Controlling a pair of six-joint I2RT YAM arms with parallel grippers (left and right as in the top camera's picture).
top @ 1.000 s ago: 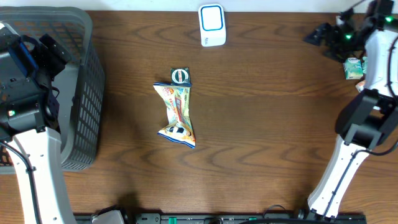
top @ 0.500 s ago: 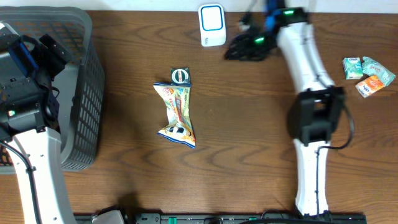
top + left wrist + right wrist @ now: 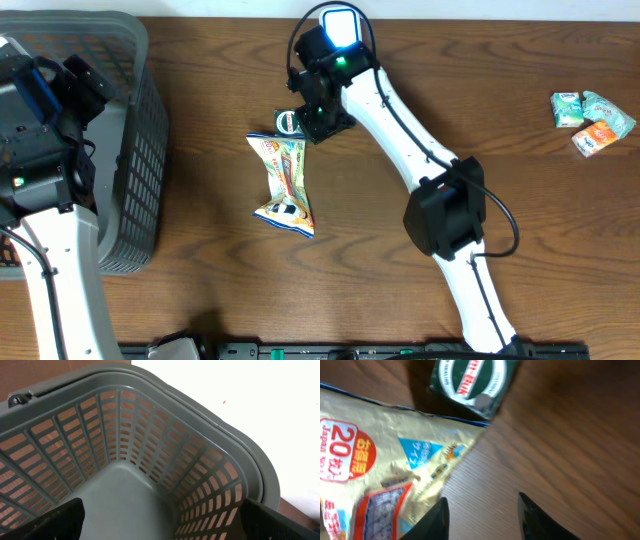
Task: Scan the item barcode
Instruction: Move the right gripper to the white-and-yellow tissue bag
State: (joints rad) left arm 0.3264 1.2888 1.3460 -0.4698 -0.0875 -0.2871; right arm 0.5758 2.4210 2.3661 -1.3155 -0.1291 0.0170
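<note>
Right gripper (image 3: 485, 520): jaws apart, nothing between them, over bare table (image 3: 560, 450). The snack bag (image 3: 380, 460) lies just beside its left fingertip. A green round-label packet (image 3: 472, 385) lies ahead, abutting the bag. The scanner (image 3: 341, 22) sits behind the wrist, partly hidden by the arm. Left gripper (image 3: 160, 525): spread wide over the basket (image 3: 150, 435).

White links (image 3: 400, 125), black joints (image 3: 445, 215), black right tool (image 3: 482, 520).

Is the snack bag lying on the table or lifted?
Lying on the table: overhead shows the bag flat on the wood, and the right gripper holds nothing.
</note>
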